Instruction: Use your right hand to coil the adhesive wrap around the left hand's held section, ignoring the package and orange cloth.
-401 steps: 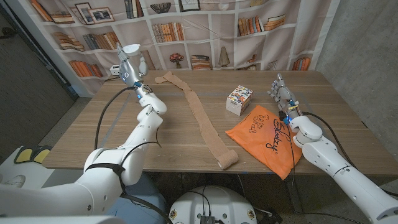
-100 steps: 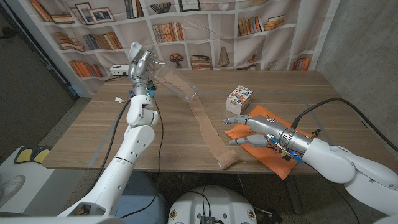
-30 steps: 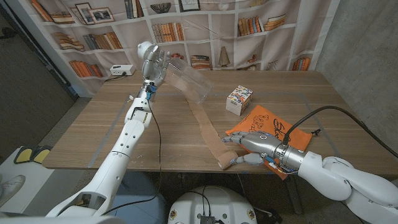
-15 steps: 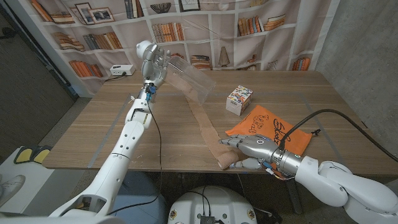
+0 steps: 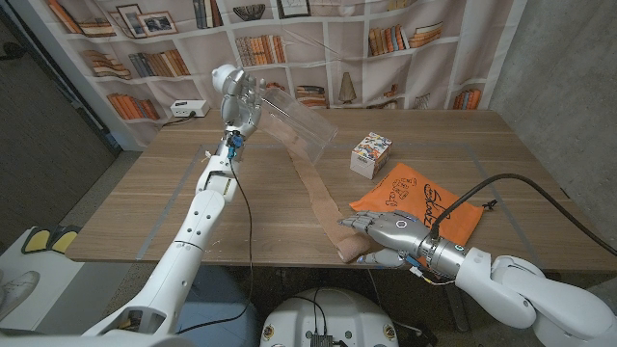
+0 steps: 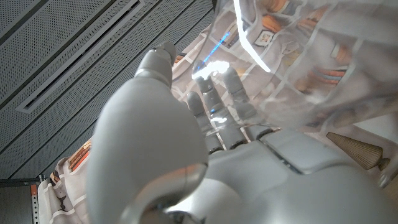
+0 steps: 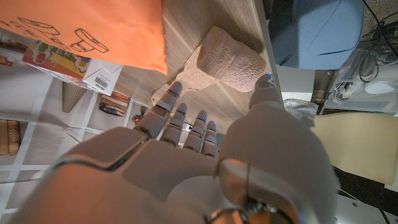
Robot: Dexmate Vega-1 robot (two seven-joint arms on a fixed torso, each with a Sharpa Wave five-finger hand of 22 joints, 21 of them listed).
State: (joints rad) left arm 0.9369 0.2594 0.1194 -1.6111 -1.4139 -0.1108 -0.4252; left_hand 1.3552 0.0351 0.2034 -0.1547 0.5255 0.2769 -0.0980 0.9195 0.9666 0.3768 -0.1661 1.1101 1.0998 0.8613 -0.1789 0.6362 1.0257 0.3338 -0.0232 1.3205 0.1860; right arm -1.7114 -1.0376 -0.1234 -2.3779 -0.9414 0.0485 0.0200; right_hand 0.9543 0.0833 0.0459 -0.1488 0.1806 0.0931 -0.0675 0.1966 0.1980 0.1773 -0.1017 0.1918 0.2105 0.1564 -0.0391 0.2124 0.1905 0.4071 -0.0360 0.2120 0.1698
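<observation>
Head view: the left hand (image 5: pixel 238 93) is raised at the far side of the table (image 5: pixel 241 193), its fingers closed on a piece of clear plastic. Beneath it the tan wrap lies along the wood toward the near edge, ending in a roll (image 5: pixel 349 245). The right hand (image 5: pixel 384 236) sits just beside that roll, fingers held close together and reaching toward it; whether they touch it I cannot tell. The orange cloth (image 5: pixel 424 207) lies just beyond the right hand, and the small box (image 5: pixel 370 154) stands past the cloth's far corner, near the wrap's middle.

Left wrist view: the left hand (image 6: pixel 205 134) has its fingers (image 6: pixel 214 93) side by side against the clear sheet.

Right wrist view: the right hand (image 7: pixel 180 168) points its fingers (image 7: pixel 180 121), side by side and slightly apart, at the roll (image 7: pixel 227 59), which lies near the table edge beside the orange cloth (image 7: pixel 99 25).
</observation>
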